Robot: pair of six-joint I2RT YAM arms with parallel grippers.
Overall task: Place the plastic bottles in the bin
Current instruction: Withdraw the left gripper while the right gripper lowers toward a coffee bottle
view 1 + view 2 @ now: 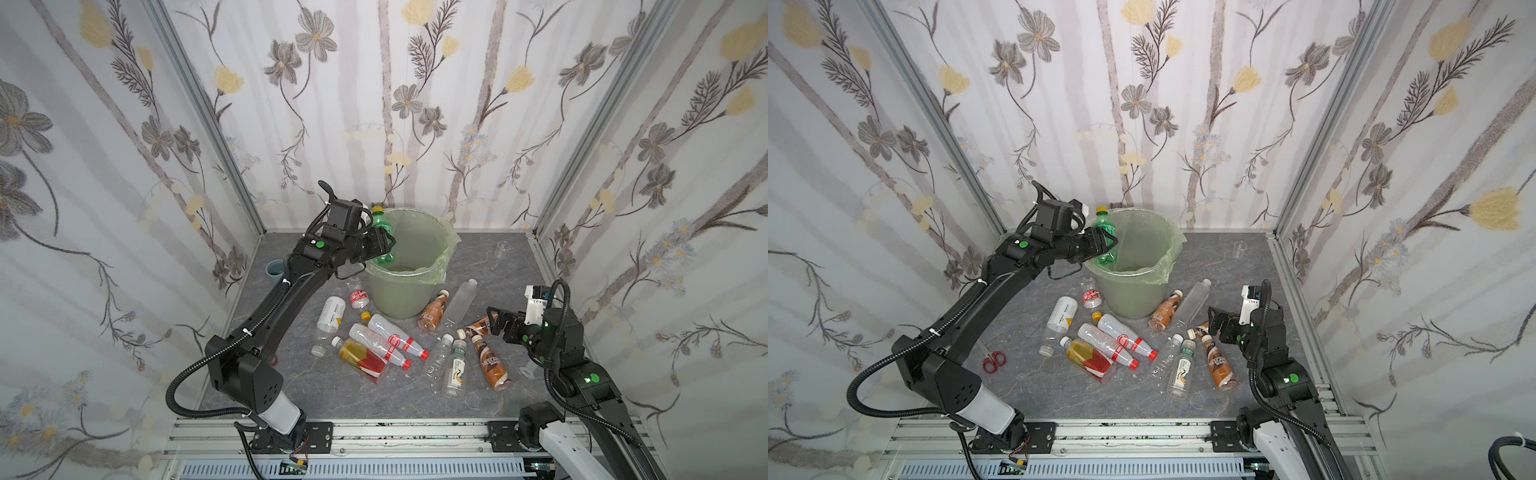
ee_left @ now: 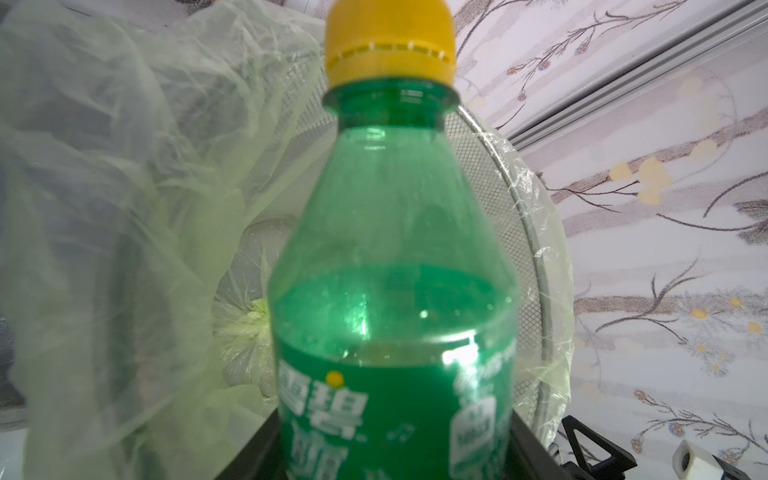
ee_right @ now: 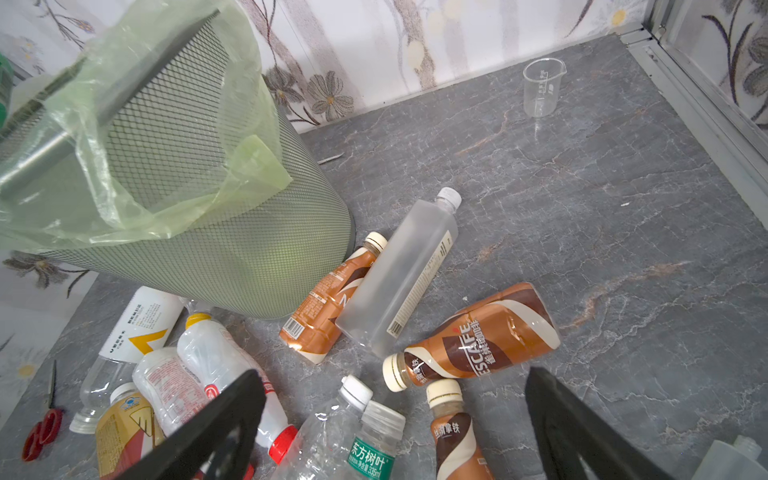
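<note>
Green bottle (image 2: 390, 291) sits clamped in left end effector (image 1: 385, 246).

"雪碧" on green bottle (image 2: 390, 291); "ESCAFE" on brown coffee bottle (image 3: 478, 340); "东方树叶 335ml" on clear bottle (image 3: 374, 449).

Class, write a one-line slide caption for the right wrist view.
Open right gripper hovers above a brown coffee bottle lying near the bag-lined mesh bin.

left pincer (image 1: 384, 246) clasping upright green bottle (image 1: 379, 220) over bin (image 1: 397, 297) rim, right pincer (image 1: 494, 321) spread wide by a brown bottle (image 1: 477, 327)
</note>
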